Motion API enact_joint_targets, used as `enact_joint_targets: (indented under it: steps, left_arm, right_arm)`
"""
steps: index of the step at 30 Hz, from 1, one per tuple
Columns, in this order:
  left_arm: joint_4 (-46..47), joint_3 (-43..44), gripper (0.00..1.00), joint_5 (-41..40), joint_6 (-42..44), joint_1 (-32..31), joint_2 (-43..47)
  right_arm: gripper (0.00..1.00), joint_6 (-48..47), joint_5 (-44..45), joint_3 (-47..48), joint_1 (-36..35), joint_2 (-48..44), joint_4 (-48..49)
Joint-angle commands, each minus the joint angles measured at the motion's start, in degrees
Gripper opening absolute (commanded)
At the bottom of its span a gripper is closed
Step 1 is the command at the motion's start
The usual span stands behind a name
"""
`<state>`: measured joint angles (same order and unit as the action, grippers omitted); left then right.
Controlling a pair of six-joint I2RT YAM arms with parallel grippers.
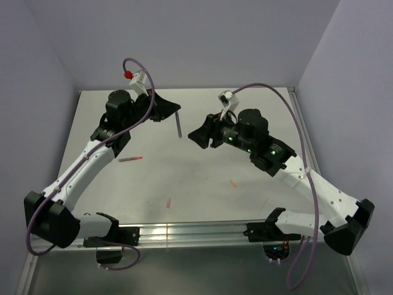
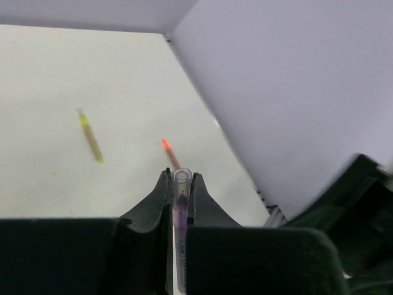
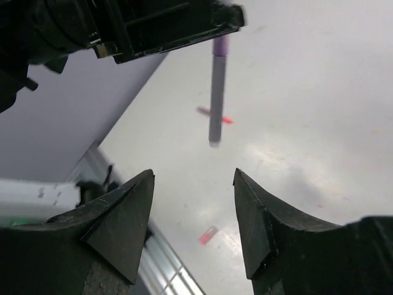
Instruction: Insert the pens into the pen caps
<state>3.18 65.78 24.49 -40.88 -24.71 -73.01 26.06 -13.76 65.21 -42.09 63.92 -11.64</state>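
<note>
Nearest the arm bases, a pink cap lies on the table, well apart from everything else. A little farther in and to the right lies an orange cap. Beyond these, toward the left, the pink-red pen rests flat beside the left forearm.

Farther back the two grippers face each other above the middle of the table. The right gripper has its fingers spread wide and nothing between them. Across a gap from it, the dark grey pen hangs plain end down over the table.

The left gripper is pressed together on that pen, pinching it at its pale purple end (whether this purple piece is a cap fully seated on the stick cannot be told). The grey shaft juts free below the fingers.

Past the left fingertips, in the left wrist view, the orange-red pen and the yellow pen lie apart on the table, both blurred.
</note>
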Motion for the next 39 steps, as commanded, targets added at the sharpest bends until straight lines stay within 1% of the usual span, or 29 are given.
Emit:
enact_joint_targets:
  steps: [1, 2, 3, 5, 6, 8, 9, 11, 12, 14, 15, 17, 18, 21, 27, 33, 35, 36, 38, 39]
  left_arm:
    - [-1.9, 5.6, 0.00, -3.3, 4.2, 1.2, -7.5]
    - [-1.7, 6.7, 0.00, -3.6, 4.4, 1.5, -9.8]
    - [-1.0, 7.6, 0.00, -4.2, 4.6, 1.5, -14.2]
    - [1.9, 10.1, 0.00, -4.9, 4.7, 1.5, -18.6]
    - [2.8, 10.9, 0.00, -5.6, 4.5, 1.5, -23.1]
    - [4.8, 14.4, 0.00, -5.9, 4.0, 1.6, -27.8]
    - [4.6, 17.9, 0.00, -5.9, 4.1, 1.5, -32.7]
    - [2.5, 22.0, 0.00, -6.6, 4.4, 0.9, -37.4]
    - [2.3, 25.2, 0.00, -6.7, 5.0, 0.7, -41.3]
    - [0.8, 28.8, 0.00, -8.4, 6.0, -0.4, -44.7]
    - [-0.2, 31.7, 0.00, -8.3, 6.1, -0.8, -48.1]
    - [-1.2, 34.8, 0.00, -7.4, 5.3, -1.0, -51.3]
    - [-2.6, 37.7, 0.00, -7.6, 4.6, -1.0, -54.6]
    - [-5.0, 42.0, 0.00, -8.1, 4.1, -1.1, -59.3]
    - [-8.4, 47.1, 0.04, -7.9, 4.5, -1.3, -65.5]
    - [-8.1, 46.0, 0.16, -7.4, 4.9, -1.3, -66.9]
    - [-8.0, 45.8, 0.25, -7.1, 5.1, -1.2, -66.9]
    - [-7.9, 45.5, 0.32, -7.1, 5.2, -1.3, -66.9]
    - [-7.3, 45.1, 0.36, -6.6, 5.2, -1.2, -67.2]
    - [-7.3, 45.1, 0.41, -6.4, 5.2, -1.3, -67.3]
  right_arm:
    - [0.63, 1.5, 18.8, 0.1, 0.1, -5.6, -7.9]
    - [0.63, 2.1, 22.4, -0.2, 0.2, -6.4, -8.8]
    - [0.63, 3.1, 23.5, -0.4, 0.3, -8.1, -10.1]
    - [0.63, 3.6, 25.4, -1.3, 0.6, -9.4, -11.2]
    - [0.63, 4.0, 25.9, -1.5, 0.7, -10.1, -12.3]
    - [0.63, 4.4, 26.7, -1.6, 1.0, -10.7, -13.6]
    - [0.63, 4.4, 26.9, -1.4, 1.0, -11.1, -14.8]
    - [0.63, 4.4, 27.3, -1.4, 1.0, -11.7, -15.9]
    - [0.63, 4.5, 27.9, -1.5, 1.1, -11.9, -16.7]
    - [0.64, 4.6, 28.3, -1.7, 1.2, -12.2, -17.4]
    - [0.64, 4.8, 28.7, -1.8, 1.3, -12.4, -17.9]
    - [0.64, 4.9, 29.1, -2.3, 1.4, -12.7, -18.2]
    - [0.64, 5.1, 29.3, -2.7, 1.5, -12.8, -18.3]
    - [0.64, 5.8, 29.5, -4.0, 1.6, -13.3, -18.3]
    - [0.64, 6.5, 29.6, -5.3, 1.7, -13.9, -18.4]
    - [0.63, 6.9, 30.3, -6.1, 1.7, -13.8, -18.2]
    - [0.63, 7.2, 30.3, -6.7, 1.7, -13.7, -17.8]
    - [0.63, 7.2, 30.3, -6.9, 1.7, -13.6, -17.7]
    - [0.63, 7.5, 30.3, -7.1, 1.7, -13.3, -17.6]
    - [0.63, 7.6, 30.5, -7.0, 1.7, -13.2, -17.7]
